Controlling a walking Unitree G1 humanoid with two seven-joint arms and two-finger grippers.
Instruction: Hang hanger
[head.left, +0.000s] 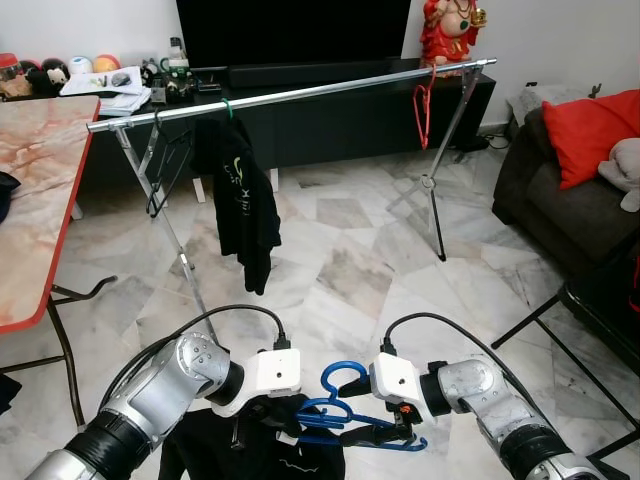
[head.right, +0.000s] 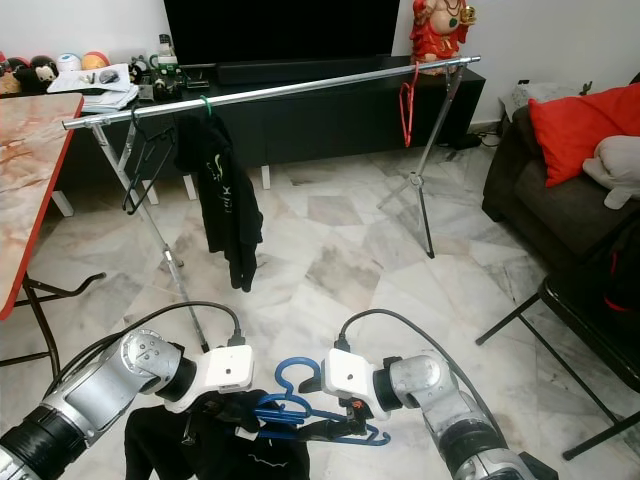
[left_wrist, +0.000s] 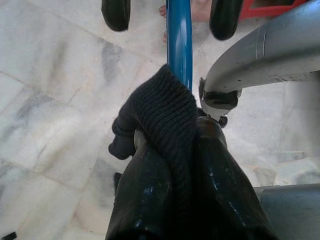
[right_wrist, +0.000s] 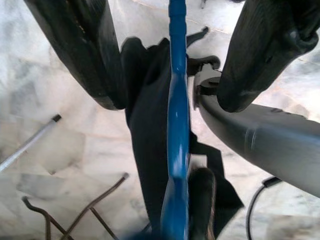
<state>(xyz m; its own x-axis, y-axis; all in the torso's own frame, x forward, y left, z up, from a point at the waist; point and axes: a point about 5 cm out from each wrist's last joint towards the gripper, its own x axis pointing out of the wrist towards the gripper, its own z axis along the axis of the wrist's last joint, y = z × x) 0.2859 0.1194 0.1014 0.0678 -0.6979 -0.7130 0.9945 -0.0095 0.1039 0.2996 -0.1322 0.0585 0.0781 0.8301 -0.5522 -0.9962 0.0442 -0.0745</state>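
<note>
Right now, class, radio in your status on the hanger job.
Left gripper shut on black garment. Right gripper open around blue hanger. Rail ahead, not yet reached.

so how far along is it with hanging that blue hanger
Partway: black garment is on the blue hanger. In hand: left gripper clamps garment and hanger; right gripper straddles the hanger, fingers open. Left: lift its hook onto the rail.

Hanger (head.left: 345, 410) before rack (head.left: 290, 95)
</note>
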